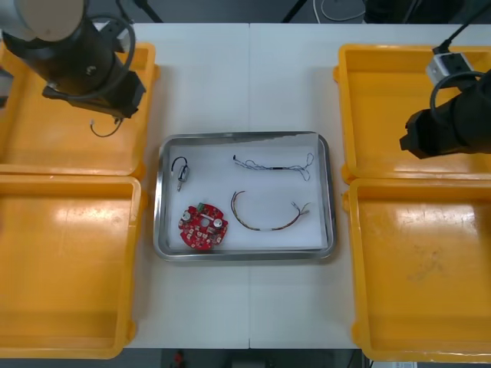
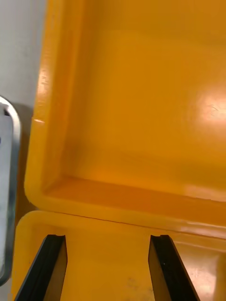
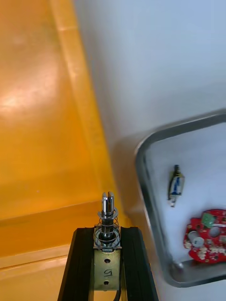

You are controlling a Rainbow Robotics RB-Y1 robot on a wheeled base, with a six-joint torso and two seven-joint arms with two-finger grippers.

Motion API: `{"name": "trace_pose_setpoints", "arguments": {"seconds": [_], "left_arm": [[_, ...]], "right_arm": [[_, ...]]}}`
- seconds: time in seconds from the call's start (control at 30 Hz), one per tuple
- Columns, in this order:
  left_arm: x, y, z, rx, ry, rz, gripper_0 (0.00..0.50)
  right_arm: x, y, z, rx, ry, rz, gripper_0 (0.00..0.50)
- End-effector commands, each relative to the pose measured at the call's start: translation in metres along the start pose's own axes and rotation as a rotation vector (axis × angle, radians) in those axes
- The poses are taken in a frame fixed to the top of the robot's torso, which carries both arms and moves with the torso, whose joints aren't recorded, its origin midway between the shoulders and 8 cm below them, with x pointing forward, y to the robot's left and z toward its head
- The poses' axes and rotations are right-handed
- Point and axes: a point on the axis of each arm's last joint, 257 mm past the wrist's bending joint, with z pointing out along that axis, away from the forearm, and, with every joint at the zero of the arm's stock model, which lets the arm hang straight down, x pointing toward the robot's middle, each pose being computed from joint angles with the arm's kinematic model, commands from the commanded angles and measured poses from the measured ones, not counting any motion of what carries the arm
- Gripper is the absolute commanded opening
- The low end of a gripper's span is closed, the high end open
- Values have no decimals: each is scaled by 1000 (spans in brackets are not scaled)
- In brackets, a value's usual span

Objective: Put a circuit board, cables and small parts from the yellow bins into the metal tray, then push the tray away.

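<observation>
Left gripper (image 3: 107,231) clamped on a metal part (image 3: 108,209), its spring end poking past the fingertips. It's over the far left bin (image 1: 46,130) at the wall, with the tray (image 1: 244,138) rim just beside and a narrow strip of table between. In tray: board (image 1: 203,227), second part (image 1: 181,173), thin cable (image 1: 275,164), curved cable (image 1: 268,221); bare white floor mid-tray. Right gripper (image 2: 107,270) spread wide, nothing in it, above the far right bin

Glossy plastic yellow bins (image 1: 65,268), shiny metal tray (image 1: 244,256), matt table (image 1: 245,77).
</observation>
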Motion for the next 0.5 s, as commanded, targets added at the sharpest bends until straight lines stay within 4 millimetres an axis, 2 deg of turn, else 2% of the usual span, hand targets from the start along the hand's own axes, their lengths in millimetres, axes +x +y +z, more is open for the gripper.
{"name": "trace_pose_setpoints", "arguments": {"seconds": [0.03, 0.17, 0.3, 0.5], "left_arm": [[-10, -61, -13, 36, -42, -109, 0], [2, -89, -3, 43, -8, -118, 0], [5, -114, 10, 61, -12, -108, 0], [15, -137, 32, 81, 15, -66, 0]], "right_arm": [[14, -42, -19, 62, -32, 83, 500], [30, -58, -23, 57, -20, 127, 500], [45, -68, -29, 35, -9, 158, 500], [69, -77, -35, 58, -2, 176, 500]]}}
